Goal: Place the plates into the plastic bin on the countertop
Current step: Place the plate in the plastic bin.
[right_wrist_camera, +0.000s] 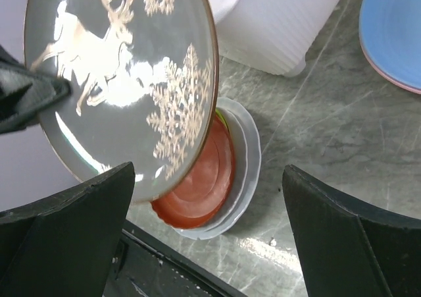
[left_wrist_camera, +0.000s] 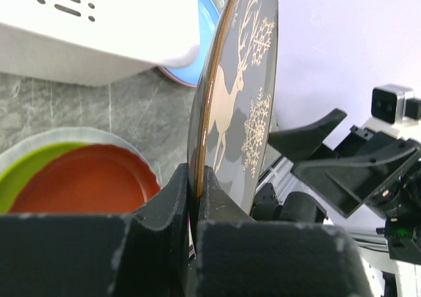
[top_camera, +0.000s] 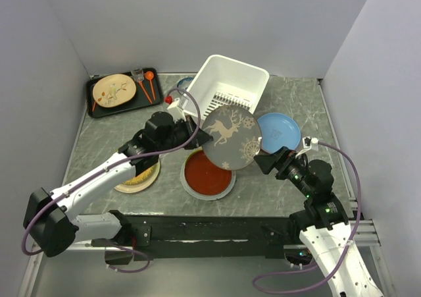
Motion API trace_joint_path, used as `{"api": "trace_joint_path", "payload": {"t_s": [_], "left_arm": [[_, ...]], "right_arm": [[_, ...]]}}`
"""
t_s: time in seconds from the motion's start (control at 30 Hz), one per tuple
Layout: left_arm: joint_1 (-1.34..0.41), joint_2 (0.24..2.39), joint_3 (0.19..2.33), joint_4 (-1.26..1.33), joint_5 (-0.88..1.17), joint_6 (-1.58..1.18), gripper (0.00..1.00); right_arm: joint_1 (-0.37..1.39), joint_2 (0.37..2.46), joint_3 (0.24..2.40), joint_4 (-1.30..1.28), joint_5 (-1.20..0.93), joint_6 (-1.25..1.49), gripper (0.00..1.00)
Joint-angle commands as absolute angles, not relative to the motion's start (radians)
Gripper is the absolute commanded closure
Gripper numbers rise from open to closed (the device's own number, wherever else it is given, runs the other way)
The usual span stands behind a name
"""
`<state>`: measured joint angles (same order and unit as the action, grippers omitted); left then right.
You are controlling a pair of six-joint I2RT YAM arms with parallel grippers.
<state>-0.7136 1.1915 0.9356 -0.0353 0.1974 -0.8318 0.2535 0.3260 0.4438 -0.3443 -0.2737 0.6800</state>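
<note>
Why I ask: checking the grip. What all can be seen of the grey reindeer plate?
The grey reindeer plate is round, glossy, likely glazed ceramic, with a cream reindeer, snowflakes and a thin golden rim. It is held off the countertop, its face turned up. The left hand pinches its rim; nothing else touches it. It hangs between the plastic bin and the red plate; the open right hand is nearby, apart.
</note>
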Motion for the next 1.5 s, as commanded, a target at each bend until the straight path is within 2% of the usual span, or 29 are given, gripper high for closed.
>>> {"api": "trace_joint_path", "payload": {"t_s": [0.0,0.97,1.47], "left_arm": [[-0.683,1.204,1.052,0.112,0.287,-0.839,0.99],[-0.448,1.374,1.203,0.104,0.508,-0.854,0.99],[-0.399,1.566,1.405,0.075,0.560,-0.856,0.99]], "right_arm": [[0.255,0.314,0.489,-0.354,-0.262,0.647,0.00],[0.253,0.488,0.436,-0.144,-0.325,0.646,0.00],[0.245,0.584,0.420,-0.072,-0.322,0.627,0.00]]}}
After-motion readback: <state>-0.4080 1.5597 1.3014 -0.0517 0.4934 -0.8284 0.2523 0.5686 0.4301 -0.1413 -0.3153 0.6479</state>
